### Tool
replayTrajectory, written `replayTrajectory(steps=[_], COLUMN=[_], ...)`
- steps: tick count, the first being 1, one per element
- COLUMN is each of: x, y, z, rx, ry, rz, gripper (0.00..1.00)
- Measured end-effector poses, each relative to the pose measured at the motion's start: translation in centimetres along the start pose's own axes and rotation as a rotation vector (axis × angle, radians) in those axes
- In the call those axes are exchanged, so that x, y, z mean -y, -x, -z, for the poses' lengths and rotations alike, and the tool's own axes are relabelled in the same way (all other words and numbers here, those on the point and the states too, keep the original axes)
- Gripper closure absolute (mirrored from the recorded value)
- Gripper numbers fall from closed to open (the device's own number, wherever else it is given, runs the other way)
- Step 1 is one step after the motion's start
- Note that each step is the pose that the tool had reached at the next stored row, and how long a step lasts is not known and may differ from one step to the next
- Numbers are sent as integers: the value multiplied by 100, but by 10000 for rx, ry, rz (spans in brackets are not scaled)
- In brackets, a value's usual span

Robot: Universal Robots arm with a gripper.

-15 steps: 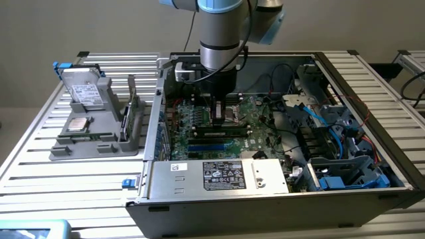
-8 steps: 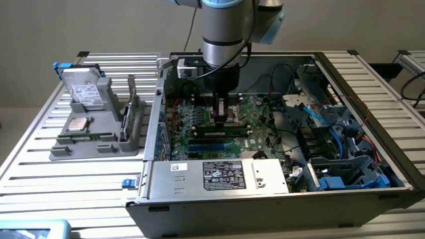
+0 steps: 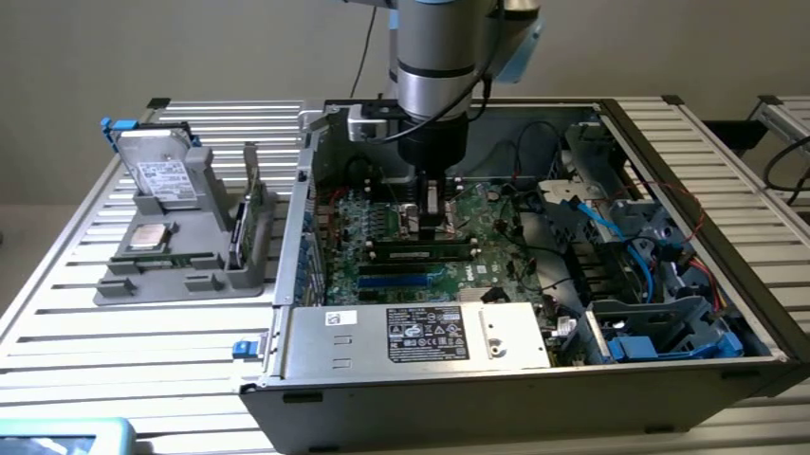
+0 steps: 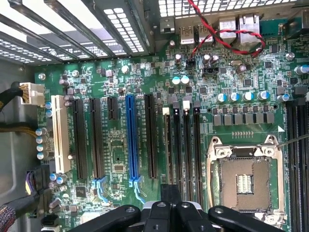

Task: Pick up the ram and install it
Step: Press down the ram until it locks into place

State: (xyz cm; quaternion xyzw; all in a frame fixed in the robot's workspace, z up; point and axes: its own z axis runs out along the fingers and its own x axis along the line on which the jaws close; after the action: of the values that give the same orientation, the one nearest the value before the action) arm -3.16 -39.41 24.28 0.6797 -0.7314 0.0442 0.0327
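A plain pale grey wall (image 3: 190,47) is standing behind the scene, evenly lit with soft, diffuse light. A worktop of ribbed silver aluminium slats (image 3: 76,322) is spreading across the exterior view, its grooves catching dull highlights. At the exterior view's right edge, a second slatted silver surface (image 3: 784,114) is showing beyond a gap. A beige floor (image 3: 26,227) is showing at the left edge.

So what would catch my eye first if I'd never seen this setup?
Probably the open grey metal computer case with its green motherboard laid bare, and the silver robot arm reaching straight down into it. At the exterior view's left, a grey plastic parts holder sits on the slatted table.
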Motion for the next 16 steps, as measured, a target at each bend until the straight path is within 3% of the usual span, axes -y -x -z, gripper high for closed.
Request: replayTrajectory(steps=[2, 8, 16], x=[0, 0, 1], y=[0, 0, 0], z=[1, 1, 1], rx=[27, 25, 6], ry=[4, 12, 115], rz=[-1, -65, -1028], gripper=[89, 89, 89])
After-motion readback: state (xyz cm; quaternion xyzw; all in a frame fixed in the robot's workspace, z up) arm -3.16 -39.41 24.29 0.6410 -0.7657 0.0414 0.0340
